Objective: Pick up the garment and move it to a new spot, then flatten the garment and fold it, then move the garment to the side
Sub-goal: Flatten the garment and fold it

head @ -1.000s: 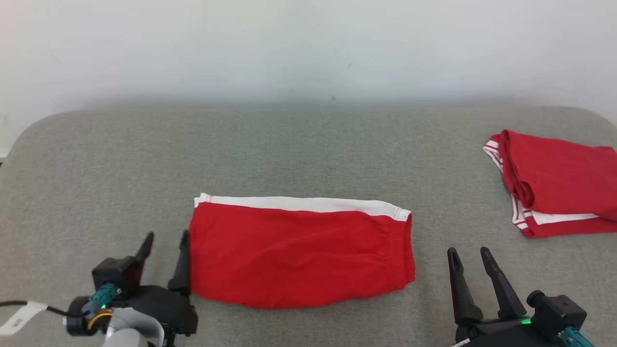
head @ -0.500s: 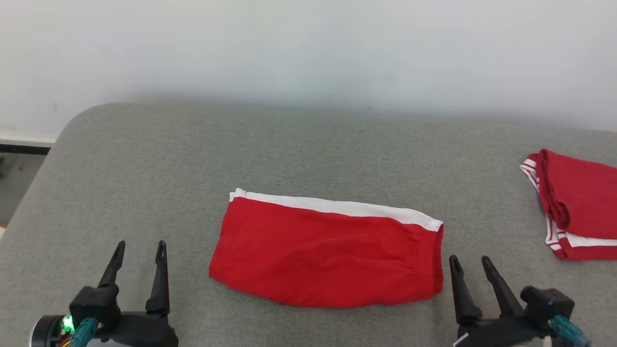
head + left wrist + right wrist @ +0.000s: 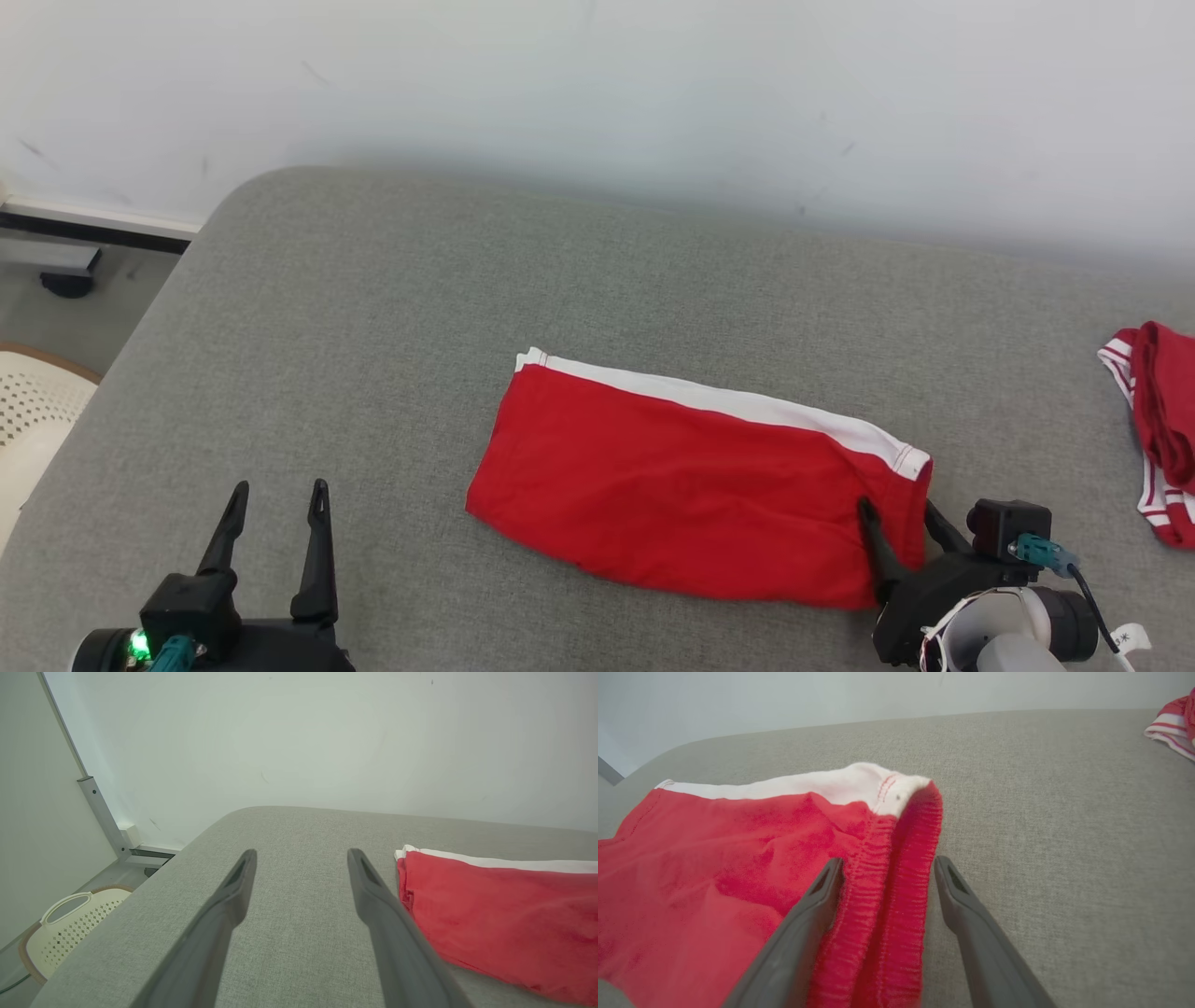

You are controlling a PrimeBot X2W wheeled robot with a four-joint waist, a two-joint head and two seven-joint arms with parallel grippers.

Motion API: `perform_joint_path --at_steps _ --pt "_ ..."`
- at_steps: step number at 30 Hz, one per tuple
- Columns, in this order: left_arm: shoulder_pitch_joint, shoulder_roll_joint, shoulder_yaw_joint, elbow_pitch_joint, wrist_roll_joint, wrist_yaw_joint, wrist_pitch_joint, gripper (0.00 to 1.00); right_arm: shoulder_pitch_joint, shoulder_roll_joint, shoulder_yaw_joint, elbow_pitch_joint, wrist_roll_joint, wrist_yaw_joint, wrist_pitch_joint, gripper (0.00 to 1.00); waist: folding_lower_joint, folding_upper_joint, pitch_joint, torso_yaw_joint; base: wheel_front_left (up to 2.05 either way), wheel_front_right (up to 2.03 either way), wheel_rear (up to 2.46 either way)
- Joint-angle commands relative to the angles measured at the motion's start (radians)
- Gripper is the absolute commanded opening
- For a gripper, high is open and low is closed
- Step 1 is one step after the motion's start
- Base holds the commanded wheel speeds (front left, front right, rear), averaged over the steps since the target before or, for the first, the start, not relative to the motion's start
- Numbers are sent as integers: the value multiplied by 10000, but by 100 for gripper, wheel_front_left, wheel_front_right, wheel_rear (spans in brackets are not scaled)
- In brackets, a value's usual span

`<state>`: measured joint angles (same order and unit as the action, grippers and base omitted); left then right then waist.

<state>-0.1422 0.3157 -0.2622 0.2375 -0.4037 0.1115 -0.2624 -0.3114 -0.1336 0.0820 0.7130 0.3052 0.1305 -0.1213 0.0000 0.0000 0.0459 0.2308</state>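
The left gripper (image 3: pixel 280 485) and the right gripper (image 3: pixel 896 507) are each showing two long, dark, tapering fingers (image 3: pixel 316 551) on black housings (image 3: pixel 266 646). A green light (image 3: pixel 140 644) is glowing on the left base. A teal connector (image 3: pixel 1034 551), black cable (image 3: pixel 1083 586) and white tag (image 3: pixel 1125 640) are trailing by the right one's pale grey forearm (image 3: pixel 1013 653).

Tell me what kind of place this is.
Probably an indoor garment-folding station: a grey fabric-covered surface against a plain white wall, a red garment laid out, a perforated basket on the floor.

The head camera looks down from high up. Of the two wrist cameras, only the right one sits low and close. All three see the red shorts (image 3: pixel 691 485), at 3 o'clock for the left one.
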Motion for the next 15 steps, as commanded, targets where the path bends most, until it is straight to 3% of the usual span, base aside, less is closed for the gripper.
perform_joint_path --at_steps 1,10,11,12,13,15 --pt "159 -78 1 -31 122 -13 -20 100 -146 26 -68 303 -38 9 122 100 0 0 93 127 0 0 0" --pt "-9 -181 93 62 264 -113 -20 100 -959 434 79 2088 570 11 358 100 0 0 170 308 0 0 0" --pt "5 -189 106 58 268 -122 -20 100 -1017 481 155 2191 694 11 369 95 0 0 157 304 0 0 0" --pt "33 -192 127 54 286 -130 -20 100 -1059 514 243 2276 803 11 336 34 0 0 137 292 0 0 0" --pt "77 -194 149 50 309 -134 -20 100 -1094 541 333 2328 908 11 257 0 0 0 106 272 0 0 0" --pt "202 -228 180 34 319 -182 -20 100 -1181 496 536 2434 1040 11 152 0 0 0 41 201 0 0 0"
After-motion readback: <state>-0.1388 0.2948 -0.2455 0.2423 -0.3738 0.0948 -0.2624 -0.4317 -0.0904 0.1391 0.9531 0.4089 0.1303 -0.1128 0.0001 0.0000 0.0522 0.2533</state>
